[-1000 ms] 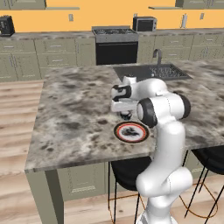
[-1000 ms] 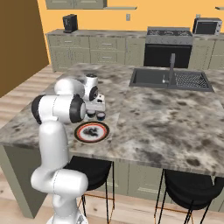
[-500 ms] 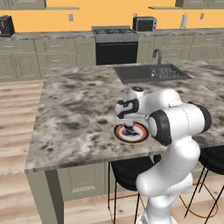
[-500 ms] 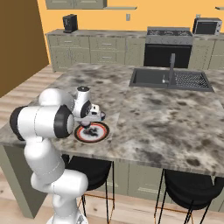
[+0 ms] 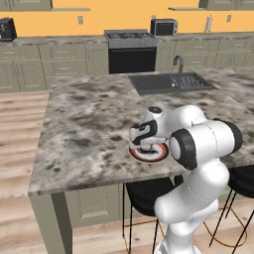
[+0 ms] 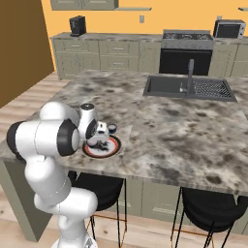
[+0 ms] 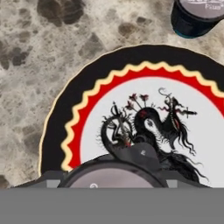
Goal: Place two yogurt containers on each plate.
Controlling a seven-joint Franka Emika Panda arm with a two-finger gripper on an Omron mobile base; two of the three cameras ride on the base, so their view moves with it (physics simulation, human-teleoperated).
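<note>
Now the arm is bent low over the near edge of the stone counter (image 5: 84, 124), and its gripper (image 6: 100, 140) hangs right above the orange-red plate (image 6: 112, 148). From the hand's own camera a dark-sided yogurt cup (image 7: 114, 174) with a pale top sits between the finger tips at the bottom of the picture, so the claw looks closed around it at a middling width, the cup over the plate's white centre; whether it touches the plate I cannot tell. The plate (image 7: 131, 83) shows a black band, a wavy red and yellow ring and a dark figure drawn in the middle. Just past its rim, standing on the counter, is a second dark cup (image 7: 195, 16); from the right side it shows as a small dark cup (image 6: 112, 128) just behind the plate. Farther back, the sink (image 5: 171, 82) is set into the counter, and beyond it the stove (image 6: 186, 48) stands against the orange wall.
</note>
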